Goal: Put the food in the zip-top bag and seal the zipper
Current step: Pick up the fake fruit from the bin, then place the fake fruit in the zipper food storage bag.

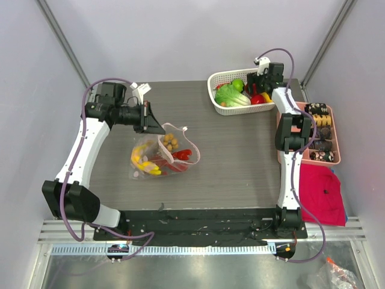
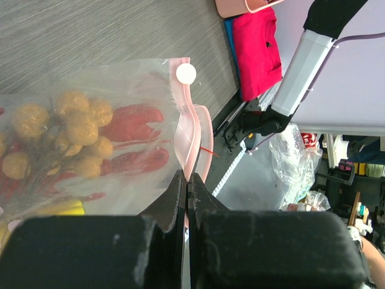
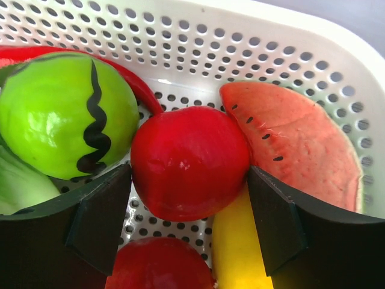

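Observation:
The clear zip-top bag (image 1: pixel 159 155) lies on the table left of centre. It holds yellow bananas (image 1: pixel 144 159), a brown berry cluster (image 2: pixel 66 132) and red chillies (image 2: pixel 135 123). My left gripper (image 2: pixel 187 180) is shut on the pink zipper (image 2: pixel 186 138) at the bag's mouth, which gapes beyond the pinch. My right gripper (image 3: pixel 189 174) reaches down into the white basket (image 1: pixel 224 76). Its fingers (image 3: pixel 102 211) press both sides of a round red fruit (image 3: pixel 186 159). Beside that fruit lie a green round fruit (image 3: pixel 60 114), a watermelon slice (image 3: pixel 301 144), a yellow piece (image 3: pixel 237 253) and another red piece (image 3: pixel 156 265).
A green leafy toy (image 1: pixel 231 96) fills the basket's left part. A pink compartment tray (image 1: pixel 334 141) with dark items stands at the right edge, with a red cloth (image 1: pixel 322 192) in front of it. Grey walls close in on both sides.

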You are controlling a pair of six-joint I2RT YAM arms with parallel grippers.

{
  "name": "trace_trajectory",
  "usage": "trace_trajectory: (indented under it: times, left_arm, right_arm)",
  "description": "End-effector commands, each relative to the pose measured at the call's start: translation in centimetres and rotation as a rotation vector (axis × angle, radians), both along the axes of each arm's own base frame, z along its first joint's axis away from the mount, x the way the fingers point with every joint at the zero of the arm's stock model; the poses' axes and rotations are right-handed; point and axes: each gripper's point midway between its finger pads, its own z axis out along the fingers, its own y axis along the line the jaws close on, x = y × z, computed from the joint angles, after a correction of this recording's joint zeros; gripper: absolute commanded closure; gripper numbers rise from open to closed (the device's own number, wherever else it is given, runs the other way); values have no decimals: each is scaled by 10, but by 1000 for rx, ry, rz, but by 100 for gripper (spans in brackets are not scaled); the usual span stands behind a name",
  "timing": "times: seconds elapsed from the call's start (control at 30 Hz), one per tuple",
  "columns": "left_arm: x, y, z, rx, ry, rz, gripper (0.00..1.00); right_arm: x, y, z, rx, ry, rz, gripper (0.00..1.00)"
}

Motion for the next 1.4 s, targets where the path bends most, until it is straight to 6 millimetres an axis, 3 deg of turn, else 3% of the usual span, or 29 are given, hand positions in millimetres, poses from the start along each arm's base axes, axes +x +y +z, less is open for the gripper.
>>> trace_trajectory:
  times: [0.0, 0.13, 0.2, 0.33, 0.37, 0.43, 0.47, 0.8, 0.97, 1.03, 1.1, 1.13, 1.2, 1.23, 1.27, 1.3, 1.33, 1.37]
  left_arm:
    - [-1, 2, 4, -1, -33, -12, 100]
    - [0, 2, 3, 1, -30, -11, 100]
    - [2, 2, 4, 0, -30, -9, 100]
    - [3, 2, 7, 2, -38, -8, 100]
    - [3, 1, 7, 2, -37, -10, 100]
    - [4, 2, 11, 1, -46, -8, 100]
    - [4, 1, 12, 0, -46, -9, 100]
    - [10, -1, 17, -18, -44, 5, 100]
    - [12, -2, 18, -30, -36, 15, 100]
    - [13, -3, 20, -40, -34, 19, 100]
    - [14, -4, 22, -46, -38, 22, 100]
    - [13, -4, 23, -53, -34, 26, 100]
    - [14, -5, 24, -63, -33, 27, 100]
    - [14, -5, 24, -66, -26, 30, 100]
    - [13, -6, 25, -70, -25, 28, 100]
    - [13, -6, 25, -72, -19, 29, 100]
    - [14, -6, 25, -75, -19, 31, 100]
    - [13, -6, 27, -82, -16, 34, 100]
  right_arm:
    - [10, 3, 7, -7, -51, -8, 18]
    - [11, 4, 5, -20, -52, -5, 13]
    - [12, 4, 5, -21, -55, -6, 16]
    - [11, 4, 18, -14, -70, -9, 43]
    - [11, 5, 32, -11, -91, -11, 53]
    - [9, 4, 47, -8, -111, -15, 61]
    - [8, 3, 67, -8, -141, -22, 67]
    - [-24, 3, 198, 20, -322, -27, 87]
    - [-46, 8, 240, 31, -359, -10, 94]
    - [-69, 21, 266, 80, -368, 41, 94]
    - [-93, 38, 271, 126, -329, 110, 95]
    - [-122, 62, 286, 167, -323, 210, 96]
    - [-158, 93, 293, 213, -293, 314, 96]
    - [-180, 120, 275, 249, -233, 393, 96]
    - [-213, 135, 301, 266, -272, 450, 96]
    - [-232, 148, 301, 282, -262, 492, 97]
    - [-258, 177, 281, 312, -201, 571, 97]
    - [-291, 186, 300, 322, -243, 623, 96]
